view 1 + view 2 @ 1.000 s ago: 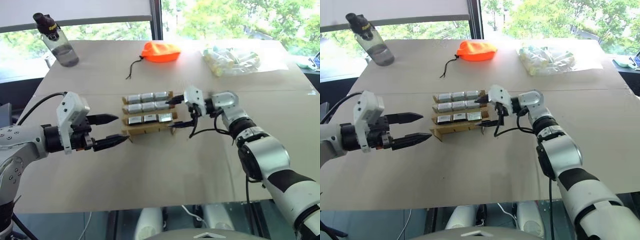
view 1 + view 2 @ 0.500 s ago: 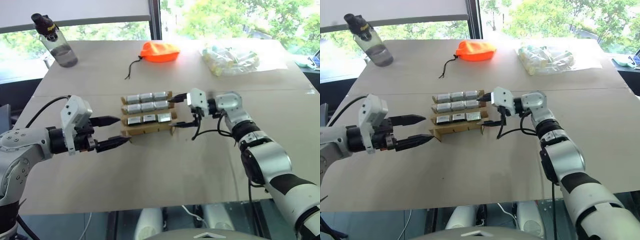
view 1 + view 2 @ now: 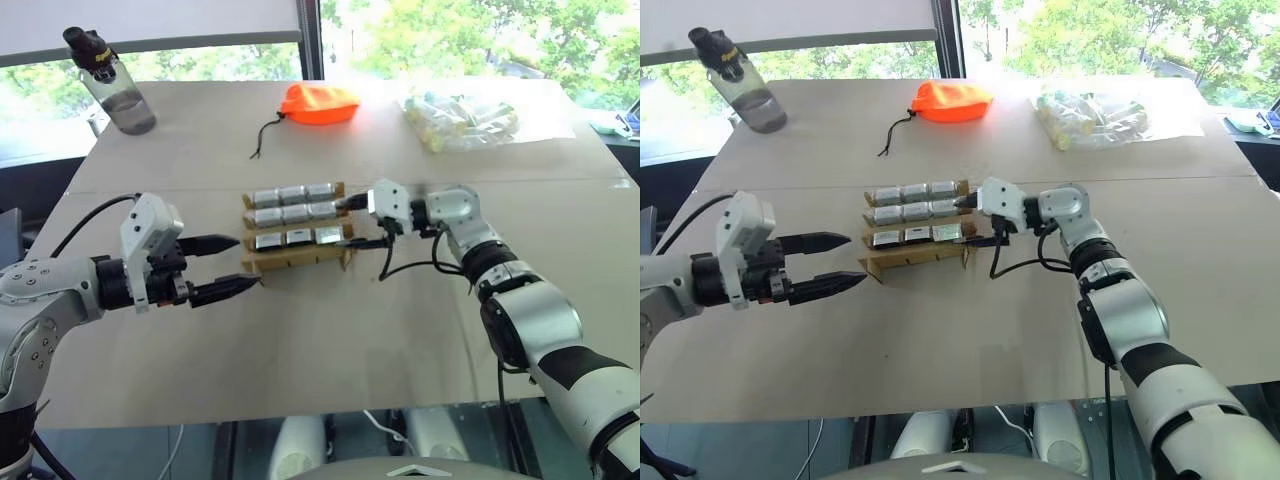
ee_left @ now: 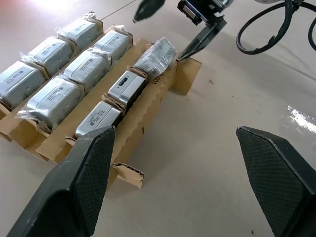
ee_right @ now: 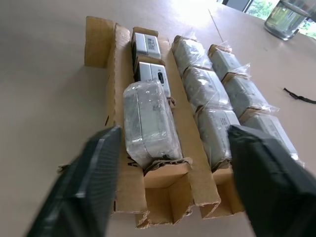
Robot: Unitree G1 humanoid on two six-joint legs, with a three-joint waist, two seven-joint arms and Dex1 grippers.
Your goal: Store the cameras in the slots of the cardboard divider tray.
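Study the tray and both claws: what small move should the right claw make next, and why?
Probably close the right claw on the nearest row's tilted end camera, to settle it into its slot in the cardboard divider tray. All three rows hold cameras, and the nearest-row end camera sits between this claw's fingers without being gripped. The left claw is open beside the tray's other end.

Wide tan counter stretches across the room, a seam line running side to side through its middle. Beyond the far edge, big windows pour in daylight, green trees bright outside. A dark vertical frame post splits the panes, and a pale blind hangs over the left one.
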